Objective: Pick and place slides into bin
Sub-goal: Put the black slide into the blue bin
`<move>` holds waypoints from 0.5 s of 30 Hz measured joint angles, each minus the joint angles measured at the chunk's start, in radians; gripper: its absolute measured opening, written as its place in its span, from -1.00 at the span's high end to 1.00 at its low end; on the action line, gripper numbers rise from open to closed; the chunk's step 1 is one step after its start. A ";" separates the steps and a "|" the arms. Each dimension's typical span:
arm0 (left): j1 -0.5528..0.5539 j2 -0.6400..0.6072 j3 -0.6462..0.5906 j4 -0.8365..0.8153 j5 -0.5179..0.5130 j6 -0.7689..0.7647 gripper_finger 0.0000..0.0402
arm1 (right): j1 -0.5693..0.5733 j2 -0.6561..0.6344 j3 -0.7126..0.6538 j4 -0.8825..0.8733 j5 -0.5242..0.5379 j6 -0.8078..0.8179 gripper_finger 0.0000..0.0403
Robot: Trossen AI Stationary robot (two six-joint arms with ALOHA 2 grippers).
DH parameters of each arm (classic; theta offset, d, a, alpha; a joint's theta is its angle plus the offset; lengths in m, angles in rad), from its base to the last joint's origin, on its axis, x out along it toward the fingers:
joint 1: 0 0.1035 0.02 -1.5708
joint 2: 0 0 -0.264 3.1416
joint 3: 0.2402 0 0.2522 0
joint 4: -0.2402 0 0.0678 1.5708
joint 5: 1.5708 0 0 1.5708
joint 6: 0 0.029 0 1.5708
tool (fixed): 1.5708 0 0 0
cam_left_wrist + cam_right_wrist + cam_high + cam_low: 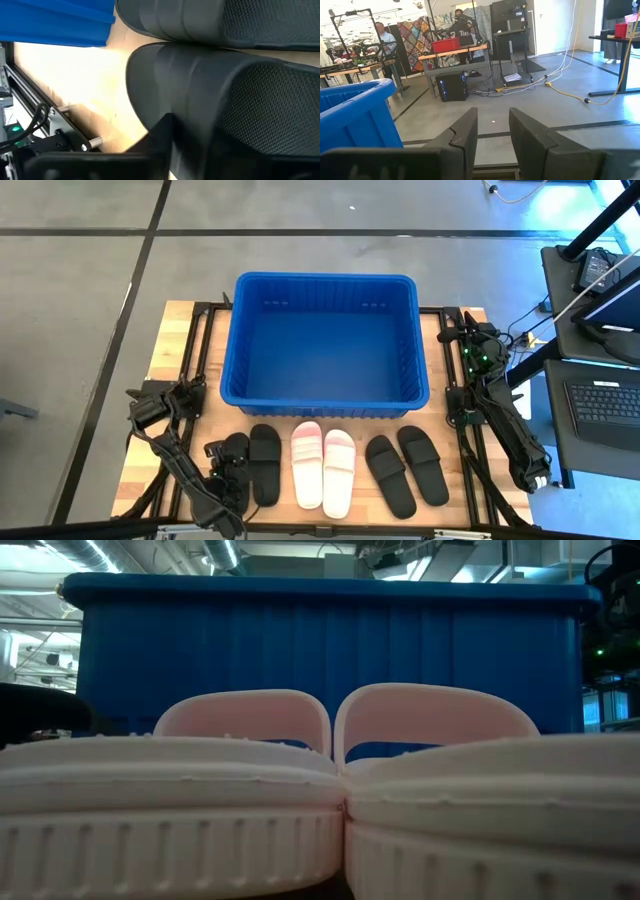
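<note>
one bin (pixel 325 340); near it six slides: four black, two pink. left gripper (pixel 228 470) over leftmost black slide (pixel 236 452), grip unclear; right gripper (pixel 470 332) slightly open, empty.

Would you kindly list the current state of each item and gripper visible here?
bin: upright on the table, no slides inside.
left black pair: on the table, left gripper on its outer slide.
pink-white pair: flat, side by side, untouched.
right black pair: flat, untouched.
left gripper: down at the outer black slide.
right gripper: open, holding nothing, beside the bin.
</note>
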 joint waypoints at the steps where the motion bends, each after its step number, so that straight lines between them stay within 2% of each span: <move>1: 0.000 0.000 0.005 -0.001 0.000 -0.001 0.91 | 0.000 0.000 0.000 0.000 0.000 0.000 0.44; 6: 0.000 0.000 0.083 -0.052 0.027 -0.053 0.94 | 0.000 0.000 0.000 0.000 0.000 0.000 0.44; 11: -0.001 -0.043 0.254 -0.140 0.060 -0.052 0.96 | 0.000 0.000 0.000 0.000 0.000 0.000 0.44; 15: 0.000 -0.117 0.390 -0.136 0.057 -0.053 0.98 | 0.000 0.000 0.000 0.000 0.000 0.000 0.44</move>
